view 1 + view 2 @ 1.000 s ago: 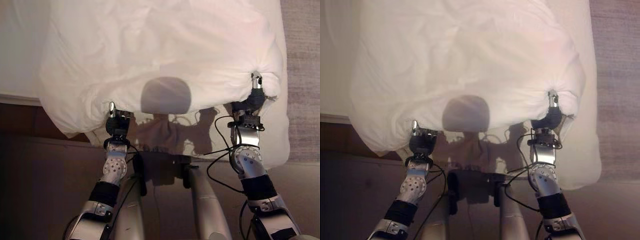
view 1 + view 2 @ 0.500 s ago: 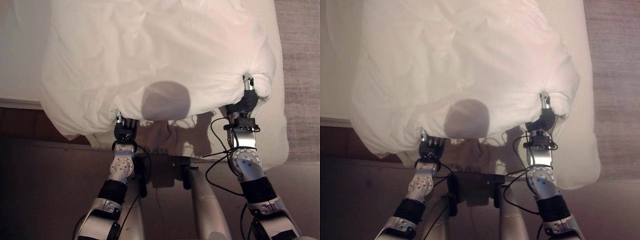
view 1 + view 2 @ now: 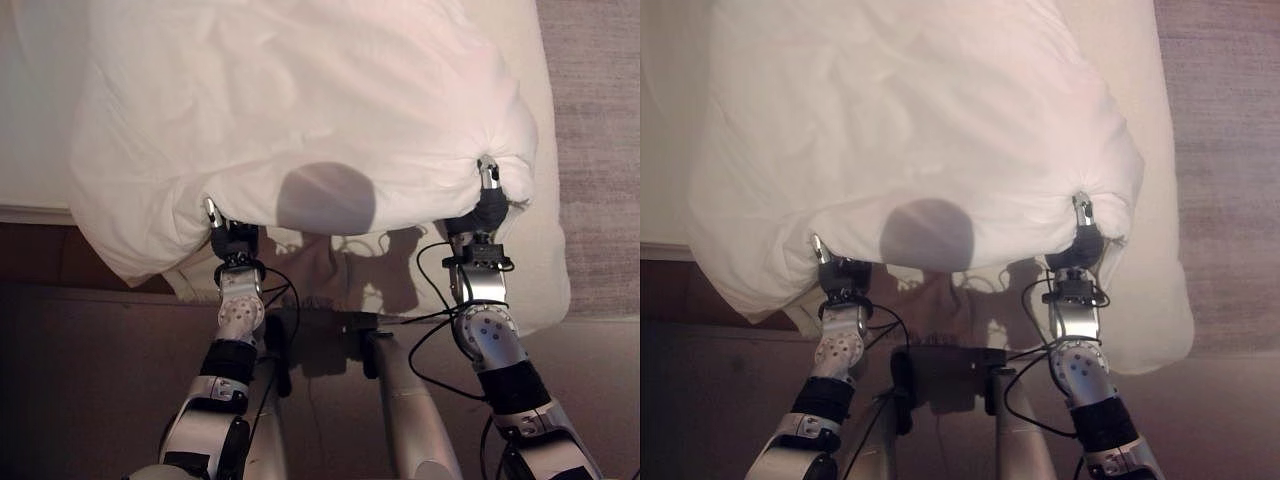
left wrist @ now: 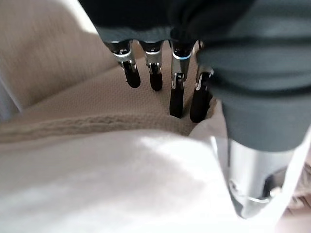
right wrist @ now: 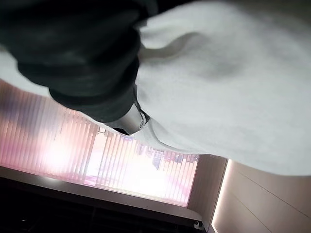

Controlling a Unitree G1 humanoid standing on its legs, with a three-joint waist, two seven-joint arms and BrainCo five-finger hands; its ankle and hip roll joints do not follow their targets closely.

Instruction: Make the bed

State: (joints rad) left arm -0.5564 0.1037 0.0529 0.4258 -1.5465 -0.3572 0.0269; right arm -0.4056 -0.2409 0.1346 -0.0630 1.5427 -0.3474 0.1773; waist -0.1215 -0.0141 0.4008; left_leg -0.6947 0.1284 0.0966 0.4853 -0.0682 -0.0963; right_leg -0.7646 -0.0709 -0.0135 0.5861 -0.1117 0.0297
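A bulky white duvet hangs bunched over the bed, its near edge held by my right hand only. My left hand is at the edge's lower left. The left wrist view shows the duvet lying between the thumb and the dark-tipped fingers, not pinched yet. My right hand is at the right corner, where the cloth gathers in tight folds around it, with one silver tip poking out. In the right wrist view the duvet drapes over the hand's dark cover.
A beige knitted blanket lies under the duvet's lifted edge, also in the left wrist view. The white sheeted mattress runs off to the left. Grey carpet is to the right, and a dark bed frame and floor are near me.
The left hand dipped half a second ago and has risen again, further left. The right hand has moved slightly left with its corner. The duvet's edge now sits flatter.
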